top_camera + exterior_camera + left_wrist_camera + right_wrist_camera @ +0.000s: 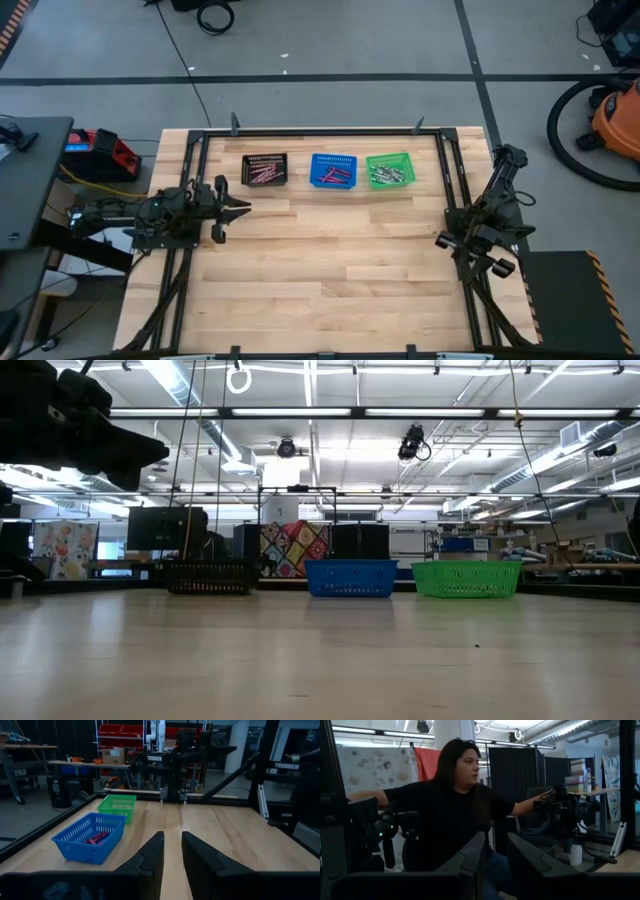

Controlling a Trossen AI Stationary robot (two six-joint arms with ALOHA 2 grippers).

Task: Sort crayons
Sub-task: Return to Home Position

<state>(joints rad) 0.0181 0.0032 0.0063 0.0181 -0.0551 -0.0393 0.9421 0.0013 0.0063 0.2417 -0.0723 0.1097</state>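
- Left gripper (pixel 172 842) is sitting at the 9 o'clock edge of the table (pixel 330 270), aiming toward 3 o'clock, fingers slightly parted and pinching nothing.
- Right gripper (pixel 496 842) is parking at 3 o'clock, fingers narrowly spread, carrying nothing.
- Homing, my call: both arms are already back at the table's sides, well clear of the baskets.
- Count: two arms, three baskets lining 12 o'clock.
  - Black basket (pixel 265 156) is holding pink crayons (pixel 265 173).
  - Blue basket (pixel 333 156) is holding red crayons (pixel 338 177).
  - Green basket (pixel 390 156) is holding grey crayons (pixel 390 176).
- Crayon totals are probably several each, but too small to count.
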